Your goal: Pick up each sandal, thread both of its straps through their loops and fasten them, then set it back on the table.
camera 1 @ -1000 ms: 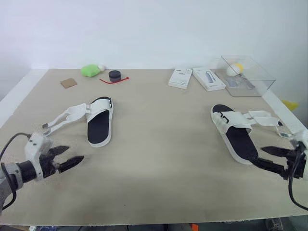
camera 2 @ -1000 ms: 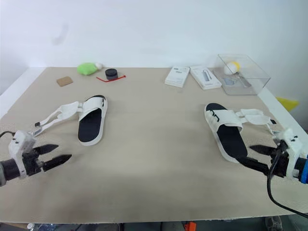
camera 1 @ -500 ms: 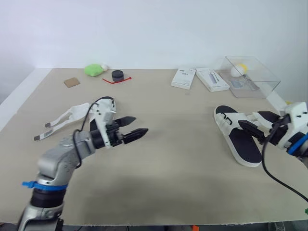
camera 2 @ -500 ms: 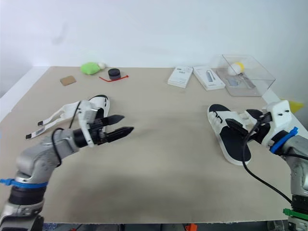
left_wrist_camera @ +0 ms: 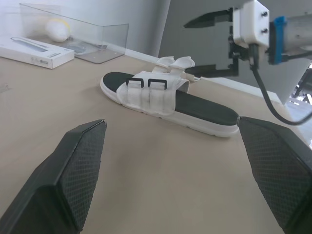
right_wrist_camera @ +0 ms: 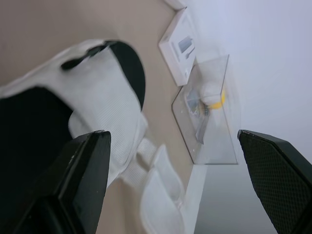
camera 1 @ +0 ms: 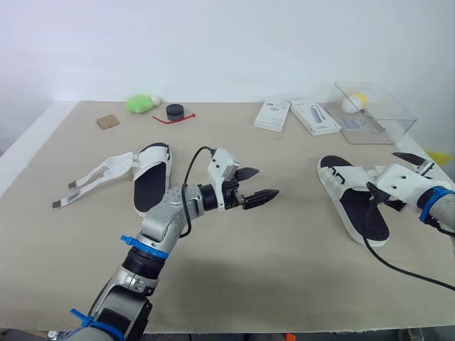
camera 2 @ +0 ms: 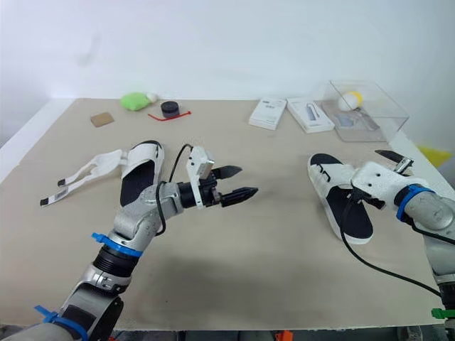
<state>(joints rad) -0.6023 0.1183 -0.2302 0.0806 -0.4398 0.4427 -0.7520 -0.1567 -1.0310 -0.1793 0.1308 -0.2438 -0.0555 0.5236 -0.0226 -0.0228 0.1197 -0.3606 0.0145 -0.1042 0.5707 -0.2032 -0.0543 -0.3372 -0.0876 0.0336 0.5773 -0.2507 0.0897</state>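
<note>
The right sandal (camera 1: 353, 200) is seen lying sole-down on the bench (camera 1: 284, 270), with its two straps (left_wrist_camera: 175, 62) loose on the side away from the left sandal (camera 1: 151, 179). The left sandal is laid well apart from it, with its own straps trailing outward. The left jaws are held spread and empty above the bench between the two sandals, tips aimed at the right sandal, while the right jaws are spread wide and empty above that sandal's loose straps.

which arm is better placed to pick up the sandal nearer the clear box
Right. The right gripper hangs open right by that sandal and its loose straps, while the left gripper, also open, points toward it from mid-table, well short.
</note>
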